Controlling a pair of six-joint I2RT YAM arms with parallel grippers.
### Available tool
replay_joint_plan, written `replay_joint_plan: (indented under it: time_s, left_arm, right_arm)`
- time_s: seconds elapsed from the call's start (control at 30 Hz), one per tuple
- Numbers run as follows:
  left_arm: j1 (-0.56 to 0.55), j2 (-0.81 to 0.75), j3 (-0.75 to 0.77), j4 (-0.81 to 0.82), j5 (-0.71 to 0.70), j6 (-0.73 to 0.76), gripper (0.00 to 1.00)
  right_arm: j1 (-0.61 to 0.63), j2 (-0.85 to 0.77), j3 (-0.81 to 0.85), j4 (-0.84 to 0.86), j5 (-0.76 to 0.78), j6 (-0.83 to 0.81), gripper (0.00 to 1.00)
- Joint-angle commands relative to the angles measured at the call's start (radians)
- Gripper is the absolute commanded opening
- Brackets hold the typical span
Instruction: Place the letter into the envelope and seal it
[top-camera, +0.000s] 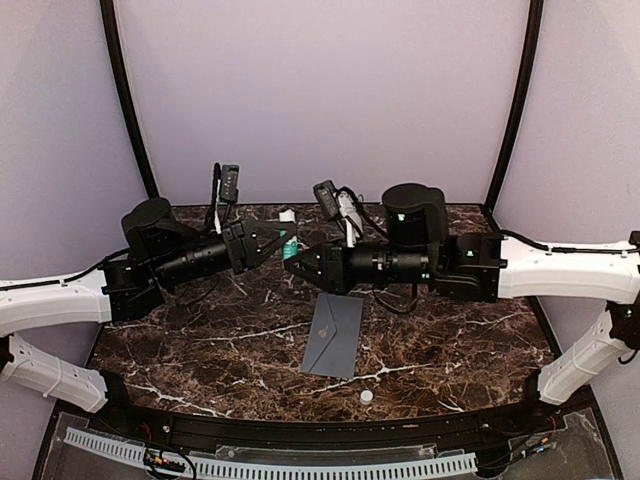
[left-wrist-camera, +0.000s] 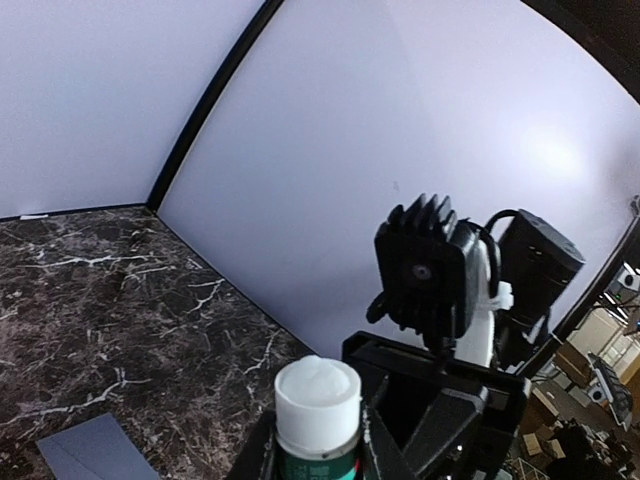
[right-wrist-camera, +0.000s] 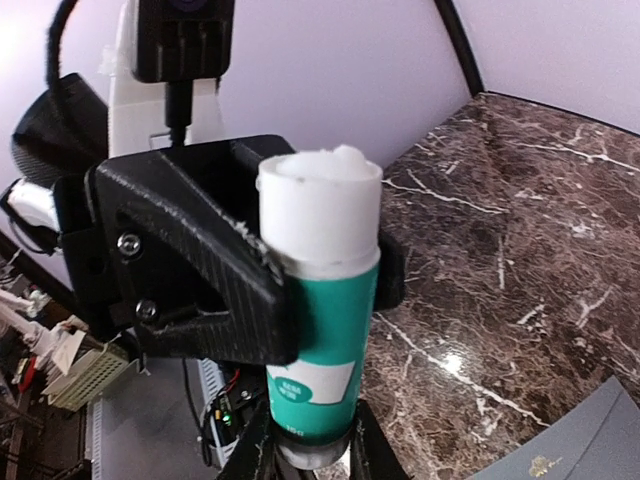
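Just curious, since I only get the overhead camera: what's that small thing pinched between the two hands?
Observer: The wrist cameras show a glue stick, teal with a white top.
Operator: Do both hands hold it?
Observer: Yes. The right hand clamps its base; the left hand grips just under the white top.
Operator: Is that white dot on the table its cap?
Observer: Possibly. Close up, the stick's top looks uncapped, with lumpy white glue showing.

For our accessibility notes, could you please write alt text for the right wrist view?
An uncapped teal glue stick is gripped near its top by the left tool and at its base by the right tool, above a dark marble table; a grey envelope peeks in lower right.
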Motion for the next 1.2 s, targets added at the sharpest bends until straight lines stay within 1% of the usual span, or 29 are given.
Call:
replay_joint_plan:
  time_s: [0.0,0.13,0.23,0.37,0.43,0.5,0.53,0.63,0.7,0.77,0.8,0.9,1.07,1.17]
  left_arm:
    - [-0.027,0.022,0.014,-0.104,-0.021,0.011,0.0]
    - [-0.026,0.039,0.007,-0.112,-0.048,-0.01,0.0]
    - [-0.026,0.052,-0.001,-0.113,-0.065,-0.03,0.0]
    - [-0.027,0.06,-0.012,-0.112,-0.068,-0.046,0.0]
    - [-0.027,0.058,-0.016,-0.113,-0.07,-0.048,0.0]
    - [-0.026,0.053,-0.017,-0.111,-0.072,-0.05,0.0]
    - [-0.026,0.048,-0.017,-0.107,-0.073,-0.051,0.0]
    - [-0.022,0.036,-0.01,-0.098,-0.073,-0.05,0.0]
    - [-0.018,0.026,-0.001,-0.096,-0.071,-0.043,0.0]
    - [-0.011,0.012,0.002,-0.096,-0.072,-0.025,0.0]
    - [-0.009,0.008,-0.001,-0.097,-0.071,-0.007,0.0]
    - [-0.008,-0.013,-0.029,-0.072,-0.03,0.068,0.0]
    - [-0.012,-0.022,-0.08,-0.022,0.129,0.198,0.0]
    - [-0.028,-0.01,-0.077,-0.078,0.104,0.276,0.0]
  right_arm:
    - [0.035,0.112,0.157,-0.233,0.339,-0.036,0.0]
    - [0.066,0.22,0.289,-0.375,0.476,-0.022,0.0]
    - [0.083,0.273,0.342,-0.424,0.523,-0.012,0.0]
    - [0.087,0.277,0.341,-0.398,0.499,-0.006,0.0]
    - [0.087,0.251,0.312,-0.364,0.475,-0.005,0.0]
    - [0.087,0.198,0.264,-0.305,0.419,-0.014,0.03]
    - [0.087,0.169,0.236,-0.267,0.383,-0.021,0.07]
    - [0.085,0.072,0.124,-0.141,0.275,-0.043,0.32]
    - [0.082,0.004,0.068,-0.102,0.212,-0.047,0.51]
    - [0.076,-0.061,0.018,-0.097,0.172,-0.048,0.64]
    - [0.073,-0.104,-0.006,-0.098,0.145,-0.049,0.68]
    - [0.053,-0.194,-0.064,-0.108,0.145,-0.045,0.75]
    - [-0.019,-0.289,-0.118,-0.12,0.16,0.015,0.77]
    - [-0.031,-0.283,-0.098,-0.144,0.209,0.05,0.77]
